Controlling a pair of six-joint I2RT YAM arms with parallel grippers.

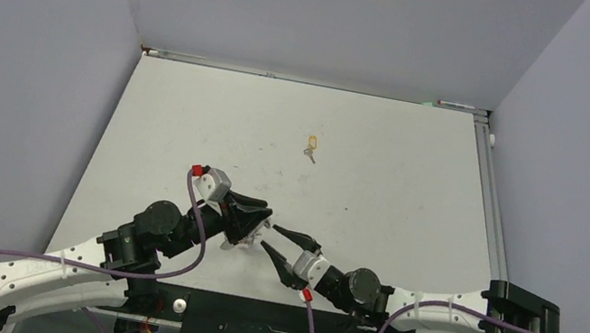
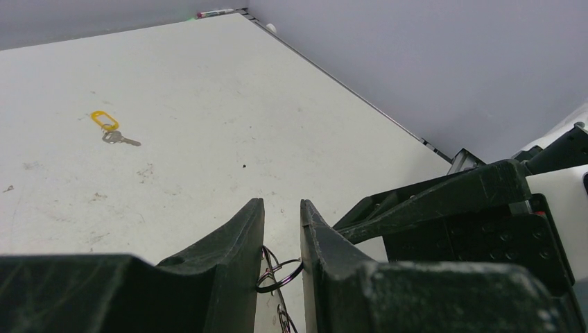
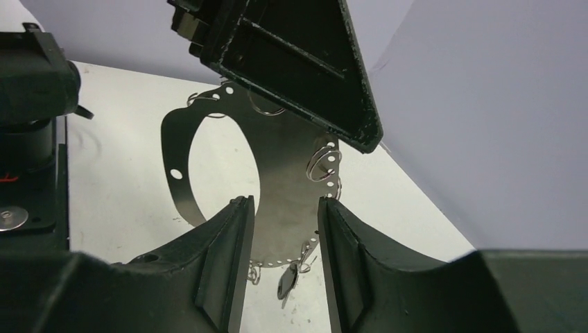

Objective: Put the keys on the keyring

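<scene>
- Left gripper [image 1: 254, 222]: clenched on the keyring [image 3: 284, 156]. Its two fingers [image 2: 239, 260] are drawn in to a narrow slot. In the left wrist view, small wire rings [image 2: 276, 272] of the keyring sit in that slot.
- Keyring: a flat, shiny metal loop with a large oval opening and a row of small holes along its edge, several of them carrying wire rings. It stands roughly upright between the two grippers, close to the near edge of the table [image 1: 188, 129]. In the right wrist view the left gripper grips its upper part. Its lower edge is clear of the table.
- Right gripper [image 1: 268, 235]: released, jaws parted, holding nothing. From its own wrist camera the fingers stand to either side of the keyring's lower band, which shows through the gap. Whether either fingertip touches the metal cannot be told.
- Silvery piece [image 3: 288, 281]: hangs at the keyring's lower edge, too dim to tell whether it is a key.
- Key with a yellow tag [image 1: 311, 146]: lies flat on the table toward the far middle, well apart from both grippers and from the keyring. The tag lies on the side farther from the arms.
- The two grippers: tips near each other, each pointing toward the other.
</scene>
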